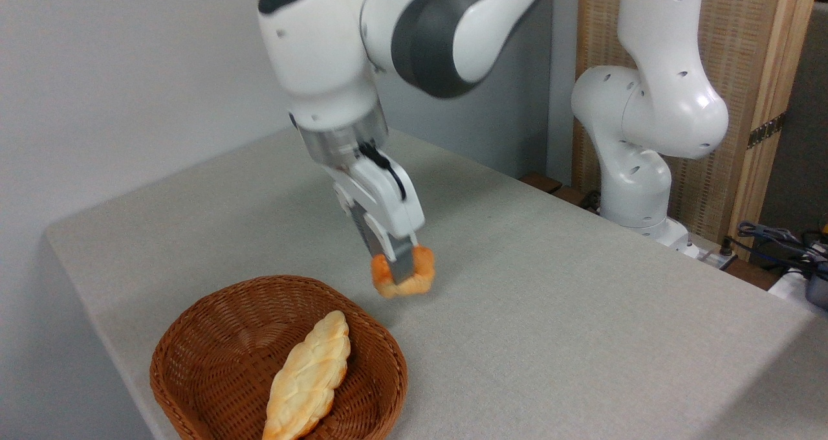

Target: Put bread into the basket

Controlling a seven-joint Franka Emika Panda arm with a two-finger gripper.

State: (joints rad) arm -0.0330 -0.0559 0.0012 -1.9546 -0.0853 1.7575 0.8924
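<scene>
Fingers clamped on the bun, held above the table, just beside the basket containing a braided loaf.

gripper clamped on orange bun, held off the grey table | wicker basket at bun's 7 o'clock, apart | pale braided loaf lay inside basket

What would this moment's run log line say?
hand: shut on bun | bun: lifted off table, right of basket | basket: holds braided loaf | step: bun not yet in
</scene>
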